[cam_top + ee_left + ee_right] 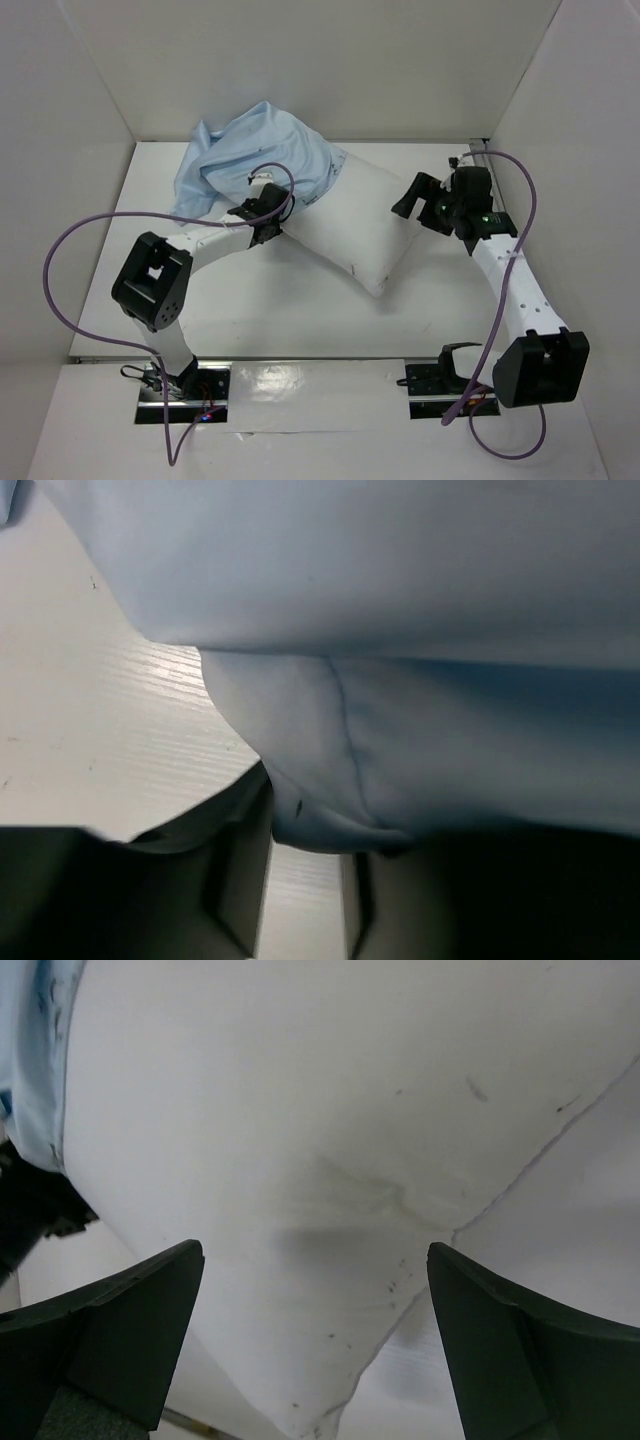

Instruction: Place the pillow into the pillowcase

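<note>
The left arm (200, 245) rises from its base to a bent elbow at the left, and its forearm reaches up and to the right. The left pincer (303, 885) has its fingers (238, 880) close together with a narrow gap; whether they pinch anything cannot be told. The right arm (515, 285) folds at its elbow near its base and stretches away, wrist turned left. The right pincer (410, 197) has its fingers (130, 1325) spread wide apart.

Top view is bright and evenly lit from overhead, with soft shadows on the tabletop (300, 310) and glare along its near edge. Left wrist view is dim and bluish: the left gripper (305, 890) is sunk in black, and everything above it is fairly sharp. Right wrist view is bright, the right gripper (315, 1248) dark and soft-edged.
</note>
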`<action>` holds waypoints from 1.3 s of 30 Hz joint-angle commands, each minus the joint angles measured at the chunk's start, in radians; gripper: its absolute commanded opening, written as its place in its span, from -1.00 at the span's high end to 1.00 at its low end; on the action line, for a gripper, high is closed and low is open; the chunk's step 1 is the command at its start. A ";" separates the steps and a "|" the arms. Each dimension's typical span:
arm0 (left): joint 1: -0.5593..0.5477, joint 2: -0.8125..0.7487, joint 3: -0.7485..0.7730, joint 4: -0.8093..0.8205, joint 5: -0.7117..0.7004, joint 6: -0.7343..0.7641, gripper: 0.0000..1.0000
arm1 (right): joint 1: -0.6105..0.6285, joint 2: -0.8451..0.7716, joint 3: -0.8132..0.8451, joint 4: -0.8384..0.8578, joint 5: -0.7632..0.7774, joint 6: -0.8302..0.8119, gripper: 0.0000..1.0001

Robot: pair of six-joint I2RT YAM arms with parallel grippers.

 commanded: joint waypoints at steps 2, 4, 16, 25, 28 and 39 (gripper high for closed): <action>0.013 -0.006 0.037 0.038 -0.010 0.006 0.31 | -0.006 0.017 0.023 -0.144 -0.212 -0.115 -1.00; 0.013 -0.020 0.037 0.026 0.001 -0.005 0.57 | 0.013 0.017 -0.005 -0.144 -0.232 -0.131 -1.00; -0.045 -0.120 0.061 -0.014 0.211 0.021 1.00 | 0.307 0.132 -0.185 0.090 -0.208 0.003 -0.95; -0.234 -0.199 0.282 0.060 0.778 -0.080 1.00 | 0.255 0.218 -0.030 0.397 -0.156 0.184 1.00; -0.243 -0.247 0.337 0.080 0.860 -0.080 1.00 | 0.200 0.227 0.018 0.376 -0.165 0.172 1.00; -0.093 -0.308 0.679 -0.181 0.872 0.052 1.00 | 0.028 0.120 0.113 0.185 -0.243 0.030 1.00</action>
